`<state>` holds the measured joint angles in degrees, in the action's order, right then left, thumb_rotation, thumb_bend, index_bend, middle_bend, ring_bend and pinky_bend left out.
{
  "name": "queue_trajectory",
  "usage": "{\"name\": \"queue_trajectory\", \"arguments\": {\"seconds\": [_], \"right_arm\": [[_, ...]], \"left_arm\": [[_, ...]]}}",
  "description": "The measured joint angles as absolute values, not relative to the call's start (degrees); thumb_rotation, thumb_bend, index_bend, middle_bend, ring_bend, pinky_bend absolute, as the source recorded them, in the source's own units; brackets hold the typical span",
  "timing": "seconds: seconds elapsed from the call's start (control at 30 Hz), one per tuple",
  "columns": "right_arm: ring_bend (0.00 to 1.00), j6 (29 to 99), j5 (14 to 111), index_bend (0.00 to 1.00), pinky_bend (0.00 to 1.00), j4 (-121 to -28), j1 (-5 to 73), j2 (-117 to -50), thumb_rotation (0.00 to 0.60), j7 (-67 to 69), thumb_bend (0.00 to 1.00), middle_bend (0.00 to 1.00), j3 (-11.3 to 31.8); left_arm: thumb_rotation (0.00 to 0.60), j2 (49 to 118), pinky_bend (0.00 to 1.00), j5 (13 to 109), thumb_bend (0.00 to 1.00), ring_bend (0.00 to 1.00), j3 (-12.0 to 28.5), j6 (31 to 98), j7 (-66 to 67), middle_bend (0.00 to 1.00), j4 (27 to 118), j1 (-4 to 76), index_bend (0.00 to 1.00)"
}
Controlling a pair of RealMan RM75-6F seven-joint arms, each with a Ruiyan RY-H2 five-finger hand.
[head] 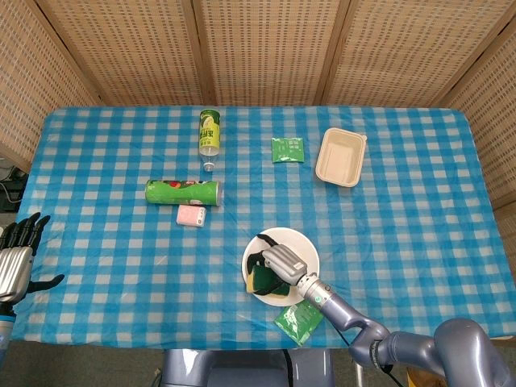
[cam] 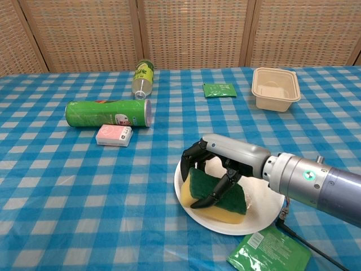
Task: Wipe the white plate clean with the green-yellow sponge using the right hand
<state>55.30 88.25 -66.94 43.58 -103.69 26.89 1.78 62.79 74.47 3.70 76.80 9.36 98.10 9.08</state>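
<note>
plate: white plate (cam: 265, 213) at the near table edge, nearer the camera than the lying green chip can (cam: 107, 113)
sponge: green-yellow sponge (cam: 217, 197) lies flat on the plate, green side up, yellow underneath, over the plate's left half
right hand: right hand (cam: 217, 166) sits on the sponge, fingers (cam: 217, 192) curled over its top, clamped on it
left hand: left hand (head: 18, 254) well left of the plate, off the table edge, fingers apart, holding nothing
step: wiping stroke, judged
how: press down evenly, sweep toward the bare right half of the plate, short strokes
risk: light plate may slide toward the green packet (cam: 271, 253) just beside its near rim
</note>
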Motion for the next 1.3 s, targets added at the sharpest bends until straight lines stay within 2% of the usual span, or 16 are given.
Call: {"name": "queue_trajectory", "arguments": {"seconds": [0.33, 0.57, 0.87, 0.97, 1.07, 1.23, 1.3], "right_arm": [[0.56, 56.5, 89.3, 0.61, 0.08, -66.6, 43.6, -103.4, 0.600, 28.0, 0.50, 0.64, 2.0], [0.56, 58.4, 88.8, 0.61, 0.05, -70.9, 44.1, -102.3, 0.600, 28.0, 0.51, 0.65, 5.2], [0.55, 55.6, 83.8, 0.61, 0.06, -73.5, 44.8, -103.4, 0.600, 27.0, 0.51, 0.65, 8.0], [0.54, 55.0, 83.6, 0.61, 0.15, -72.4, 44.8, -104.1, 0.600, 27.0, 0.51, 0.65, 7.8], [0.54, 54.9, 83.5, 0.61, 0.34, -71.0, 44.8, -104.8, 0.600, 27.1, 0.51, 0.65, 7.7], [0.54, 55.1, 84.3, 0.62, 0.41, -69.3, 44.9, -105.4, 0.600, 27.5, 0.51, 0.65, 7.4], [0.54, 55.1, 84.5, 0.62, 0.46, -68.8, 45.0, -105.7, 0.600, 27.6, 0.51, 0.65, 7.3]], "left_arm": [[0.600, 62.8, 0.00, 74.6, 0.00, 0.00, 3.7, 76.8, 9.3, 0.00, 98.1, 9.1, 0.00], [0.600, 62.4, 0.00, 75.0, 0.00, 0.00, 3.6, 77.0, 8.7, 0.00, 98.4, 9.0, 0.00], [0.600, 62.3, 0.00, 74.8, 0.00, 0.00, 3.7, 76.6, 8.4, 0.00, 98.4, 9.2, 0.00], [0.600, 62.3, 0.00, 74.5, 0.00, 0.00, 3.8, 76.5, 8.4, 0.00, 98.3, 9.2, 0.00], [0.600, 62.3, 0.00, 74.4, 0.00, 0.00, 3.8, 76.4, 8.4, 0.00, 98.2, 9.3, 0.00], [0.600, 62.4, 0.00, 74.1, 0.00, 0.00, 3.8, 76.1, 8.5, 0.00, 98.1, 9.4, 0.00], [0.600, 62.4, 0.00, 74.1, 0.00, 0.00, 3.8, 76.1, 8.6, 0.00, 98.1, 9.4, 0.00]]}}
